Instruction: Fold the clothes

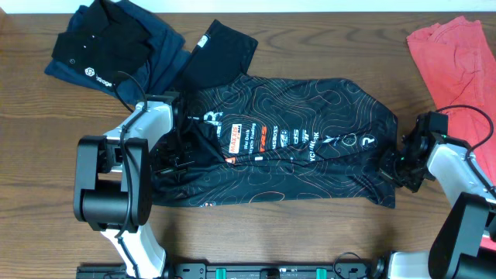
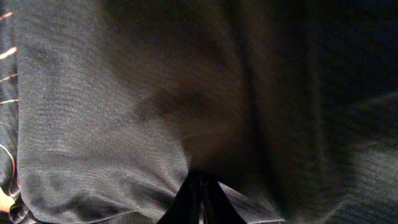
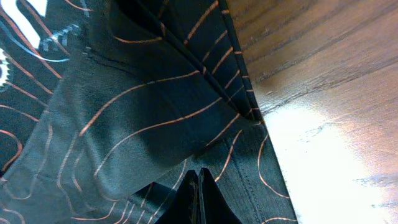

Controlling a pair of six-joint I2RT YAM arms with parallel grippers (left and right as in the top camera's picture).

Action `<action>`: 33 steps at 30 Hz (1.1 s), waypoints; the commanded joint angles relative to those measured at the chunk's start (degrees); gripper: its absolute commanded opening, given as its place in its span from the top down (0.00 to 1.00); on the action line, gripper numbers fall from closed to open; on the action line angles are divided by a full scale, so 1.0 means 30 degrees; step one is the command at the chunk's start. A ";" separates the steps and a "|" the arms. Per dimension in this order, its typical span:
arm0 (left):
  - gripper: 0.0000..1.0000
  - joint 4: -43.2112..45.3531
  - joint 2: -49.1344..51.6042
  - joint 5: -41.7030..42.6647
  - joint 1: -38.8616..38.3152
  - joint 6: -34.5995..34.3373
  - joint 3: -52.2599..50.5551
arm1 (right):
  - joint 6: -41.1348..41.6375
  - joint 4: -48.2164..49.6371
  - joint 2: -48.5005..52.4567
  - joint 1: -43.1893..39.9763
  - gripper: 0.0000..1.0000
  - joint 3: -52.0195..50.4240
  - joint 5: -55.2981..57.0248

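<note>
The clothes, one black jersey [image 1: 310, 155] with orange contour lines and rows of logos, lies spread crosswise over the middle of the table. My left gripper [image 1: 172, 159] is down on its left part. In the left wrist view the jaws [image 2: 200, 186] are shut, and dark fabric [image 2: 124, 112] bunches from the tips and fills the frame. My right gripper [image 1: 390, 167] is at the jersey's right edge. Its jaws [image 3: 199, 174] are shut on the fabric [image 3: 143, 124] just inside the stitched hem, where a raised fold runs in to the tips.
A plain black polo [image 1: 108, 50] with a white logo lies crumpled at the back left, with another dark garment [image 1: 221, 50] beside it touching the jersey. A coral-red garment [image 1: 457, 62] lies at the back right. Bare wooden table [image 1: 271, 232] runs along the front.
</note>
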 commanded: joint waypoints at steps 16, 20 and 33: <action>0.94 0.0707 0.1209 -0.1362 0.0277 -0.0350 -0.0721 | 0.1275 0.0109 0.2404 -0.0903 0.99 0.0087 0.3585; 0.94 0.0678 0.1209 -0.1362 0.0277 -0.0335 -0.0721 | 0.1501 0.0051 0.2404 -0.1348 0.99 0.0510 0.4284; 0.94 -0.0131 -0.0729 -0.1355 0.0277 -0.0444 -0.0721 | 0.1851 -0.0867 0.2368 -0.1494 0.99 0.1574 0.4379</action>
